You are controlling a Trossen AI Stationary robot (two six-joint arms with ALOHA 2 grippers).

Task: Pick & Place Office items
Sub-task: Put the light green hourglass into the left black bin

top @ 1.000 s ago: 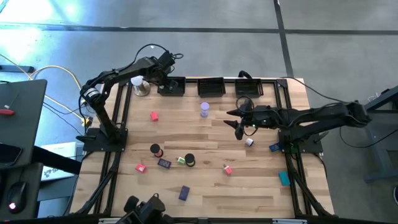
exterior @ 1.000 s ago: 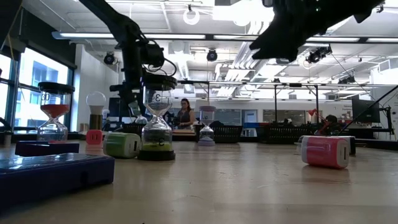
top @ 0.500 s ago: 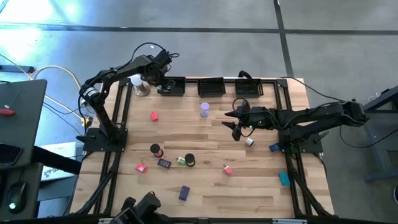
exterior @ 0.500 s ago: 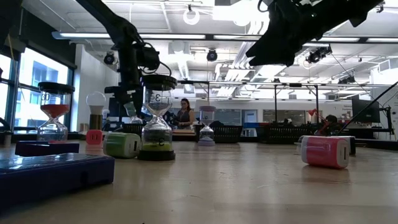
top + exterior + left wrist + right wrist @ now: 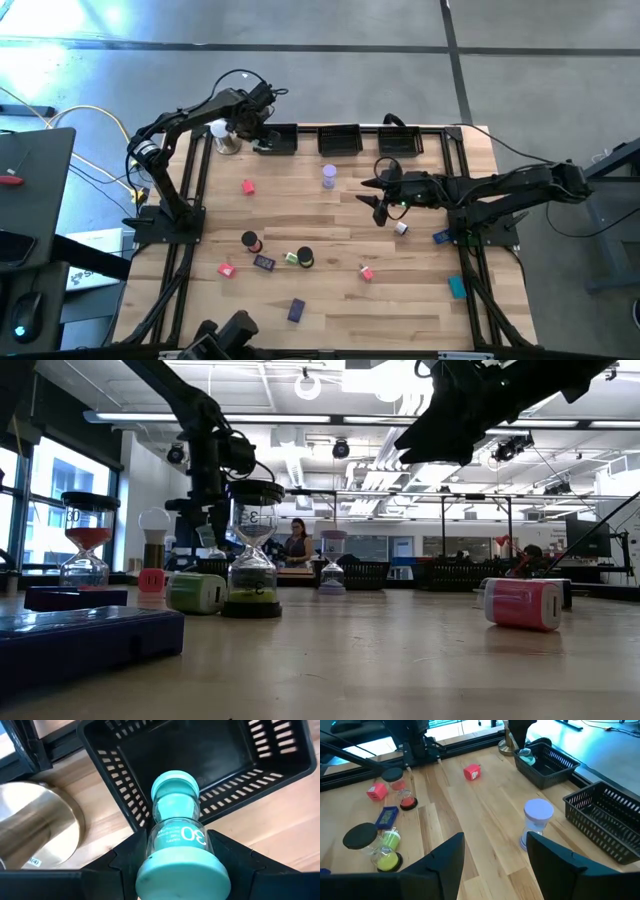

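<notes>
1. Table (image 5: 330, 310) of wood slats in front of you, three black baskets along the far edge, small items scattered across the near half.
2. Your left gripper (image 5: 262, 138) is clamped on a teal timer (image 5: 177, 850), held over the rim of the left basket (image 5: 280, 767), next to the brass base (image 5: 37, 827) of the white ball (image 5: 218, 129).
3. Your right gripper (image 5: 383, 205) hovers mid-table above the wood, fingers (image 5: 432, 865) apart, nothing between them.
4. Lilac timer (image 5: 537, 823) stands upright just ahead of the right gripper, near the middle basket (image 5: 339, 140).
5. Green timer (image 5: 385, 847) with black caps stands upright; red timer (image 5: 402, 790) stands behind it, purple block (image 5: 386, 816) between them.
6. Pink blocks: one (image 5: 247, 186) far left, one (image 5: 227, 269) near left, one (image 5: 366, 272) near centre.
7. Blue block (image 5: 296, 310) near the front edge; teal block (image 5: 457, 287) and another blue bit (image 5: 441, 237) on your right side.
8. Person (image 5: 296, 543) shows in the low view, in the room beyond the table.
</notes>
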